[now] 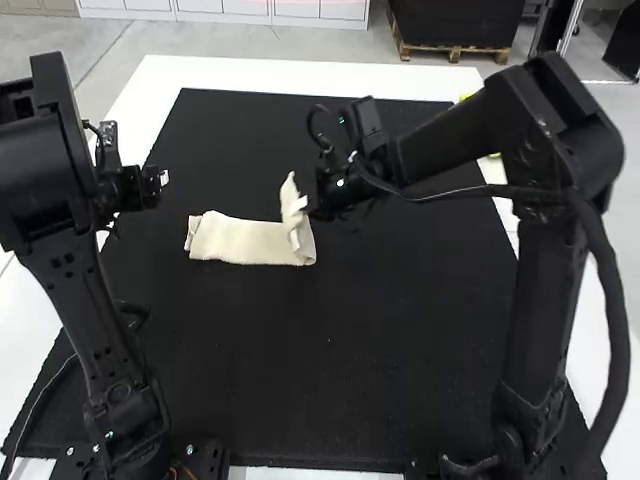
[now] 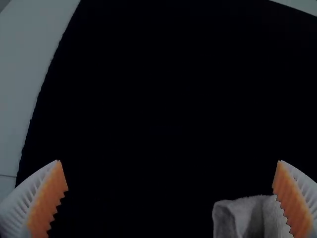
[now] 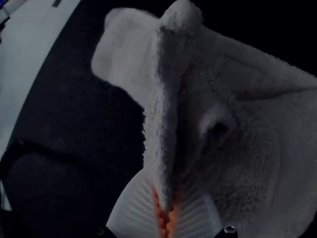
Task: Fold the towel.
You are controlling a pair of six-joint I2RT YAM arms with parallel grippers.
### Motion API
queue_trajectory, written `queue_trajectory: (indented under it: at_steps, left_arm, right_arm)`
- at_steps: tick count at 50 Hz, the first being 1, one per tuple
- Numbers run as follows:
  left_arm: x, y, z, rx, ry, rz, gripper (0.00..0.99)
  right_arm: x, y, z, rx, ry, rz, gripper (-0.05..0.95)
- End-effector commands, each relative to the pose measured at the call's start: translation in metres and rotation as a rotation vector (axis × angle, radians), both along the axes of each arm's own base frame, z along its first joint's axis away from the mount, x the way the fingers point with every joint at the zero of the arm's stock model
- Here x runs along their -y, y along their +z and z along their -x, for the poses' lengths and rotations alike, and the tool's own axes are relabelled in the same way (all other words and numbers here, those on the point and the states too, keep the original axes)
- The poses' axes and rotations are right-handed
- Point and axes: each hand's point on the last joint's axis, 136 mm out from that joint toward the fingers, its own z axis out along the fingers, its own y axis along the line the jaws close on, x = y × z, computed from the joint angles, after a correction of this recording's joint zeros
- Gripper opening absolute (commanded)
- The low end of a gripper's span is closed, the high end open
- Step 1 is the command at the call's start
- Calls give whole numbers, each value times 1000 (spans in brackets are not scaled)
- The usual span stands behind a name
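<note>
High view. The long, cream-coloured fabric towel lies left of centre in the frame as a narrow strip on the black rectangular mat. Its right-hand end is raised into an upright flap. The black right gripper is at this flap, near the centre of the frame. The black left gripper is at the upper left, apart from the towel.

Left wrist view. The left gripper is wide open and holds nothing; its ribbed white fingers carry toothed orange pads. A corner of the towel is visible beyond one finger; they do not touch.

Right wrist view. The right gripper is closed on the towel, pinching a thin upright ridge of pile between its pads. Behind the ridge the cloth opens into loose folds with a small hollow.

Handling notes. Treat the towel as light, soft and limp, with a grippy nap; slipping or damage is unlikely, but unsupported cloth will sag and crease. Retain the pinch at the raised end. If a second hold is required, take a corner of the opposite, left-hand end, catching all layers.
</note>
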Motion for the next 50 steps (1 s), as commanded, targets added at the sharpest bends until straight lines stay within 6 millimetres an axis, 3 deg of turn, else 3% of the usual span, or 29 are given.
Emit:
queue_trajectory:
  at_steps: [1,18,35,50]
  left_arm:
    - [-9,6,7,12,33,-12,970]
    - [-23,0,24,5,75,-27,970]
    - [-34,-1,33,5,101,-35,970]
    - [-33,3,35,12,103,-41,970]
  right_arm:
    - [-25,14,0,32,26,-26,-28]
    - [-74,7,-1,49,91,-38,-26]
    - [-113,11,-22,86,112,-72,-26]
    - [-137,3,-12,82,153,-76,-26]
